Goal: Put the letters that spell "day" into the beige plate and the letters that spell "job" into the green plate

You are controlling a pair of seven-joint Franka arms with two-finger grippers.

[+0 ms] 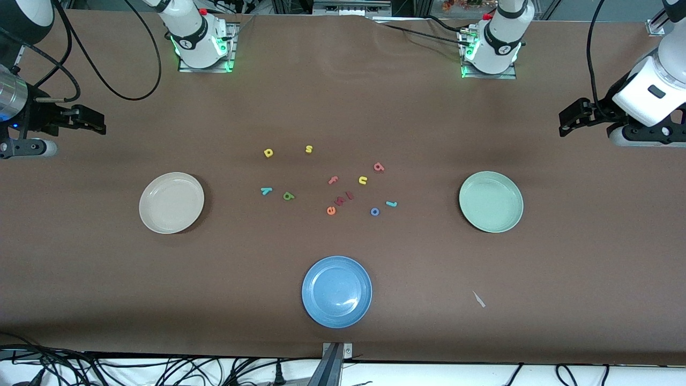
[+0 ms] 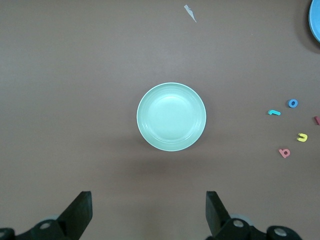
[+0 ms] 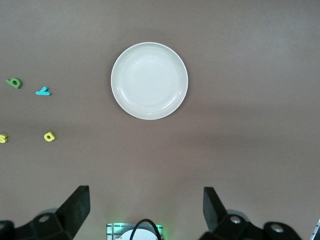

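The beige plate (image 1: 171, 202) (image 3: 149, 80) lies empty toward the right arm's end, the green plate (image 1: 491, 201) (image 2: 171, 116) empty toward the left arm's end. Between them lie loose letters: yellow "a", green "d", teal "y" (image 1: 266, 190), teal "j" (image 1: 391, 203), blue "o" (image 1: 374, 212), pinkish-red "b" (image 1: 379, 166). My right gripper (image 1: 99, 122) (image 3: 146, 195) hangs open and empty high over the table's end past the beige plate. My left gripper (image 1: 565, 122) (image 2: 148, 200) hangs open and empty past the green plate.
A blue plate (image 1: 336, 291) sits nearest the front camera. Among the letters are a yellow "s" (image 1: 308, 149), yellow "u" (image 1: 363, 180), pink "f" (image 1: 333, 180), orange "e" (image 1: 331, 210) and small red letters (image 1: 344, 198). A pale scrap (image 1: 478, 299) lies beside the blue plate.
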